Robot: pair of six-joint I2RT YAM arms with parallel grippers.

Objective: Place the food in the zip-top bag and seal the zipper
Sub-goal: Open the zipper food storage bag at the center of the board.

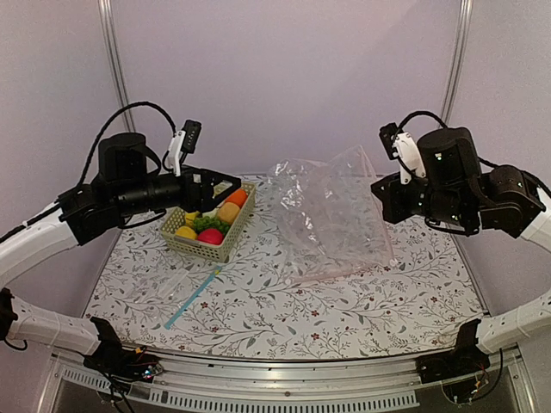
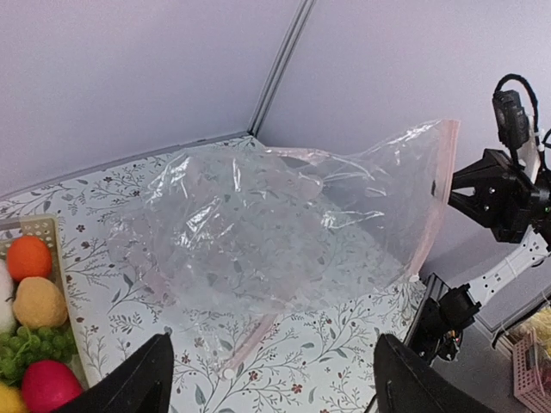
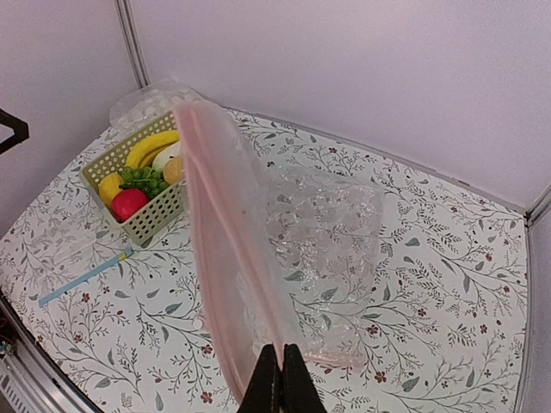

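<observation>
Right end effector (image 3: 281,383), mine, pinches crinkly clear bag (image 3: 331,224) at pink zipper (image 3: 211,232), strip running lengthwise toward lattice basket (image 3: 153,220); my left end effector (image 2: 274,341) gapes wide, empty.

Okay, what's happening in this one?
The right end effector is shut on the zip-top bag at its pink zipper, holding it lifted off the table. The left end effector hangs open and empty near the basket. The food sits in the basket; nothing is bagged yet.

top: overhead-rear, faces forward | left wrist: looks right | right wrist: looks left, seemingly downward | shared: zip-top bag (image 1: 331,219)
</observation>
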